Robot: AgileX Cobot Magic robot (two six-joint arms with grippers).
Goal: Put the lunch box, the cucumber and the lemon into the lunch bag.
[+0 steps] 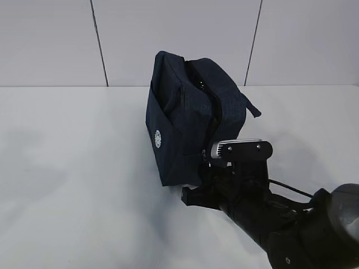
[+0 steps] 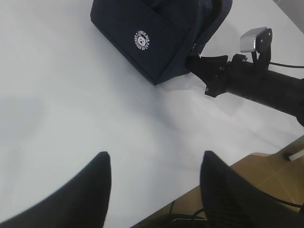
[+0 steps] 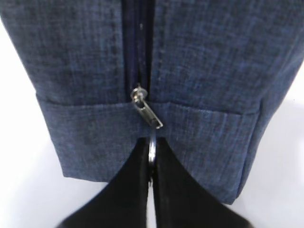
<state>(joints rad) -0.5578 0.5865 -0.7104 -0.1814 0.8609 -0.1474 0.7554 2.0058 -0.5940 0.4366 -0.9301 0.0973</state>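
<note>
The dark navy lunch bag (image 1: 190, 115) stands on the white table, its white round logo (image 1: 157, 138) facing left. It also shows in the left wrist view (image 2: 152, 38) and fills the right wrist view (image 3: 152, 71). My right gripper (image 3: 152, 154) is shut on the metal ring pull (image 3: 151, 147) of the zipper slider (image 3: 142, 102), low on the bag's near end. In the exterior view the right gripper (image 1: 203, 162) is against that end. My left gripper (image 2: 155, 164) is open and empty above the bare table. The lunch box, cucumber and lemon are out of view.
The white table (image 1: 73, 185) stretches left of the bag, with a grey panelled wall (image 1: 56, 39) behind. The right arm (image 2: 256, 85) lies across the table's right side. The table's front edge and a wooden floor (image 2: 266, 175) show in the left wrist view.
</note>
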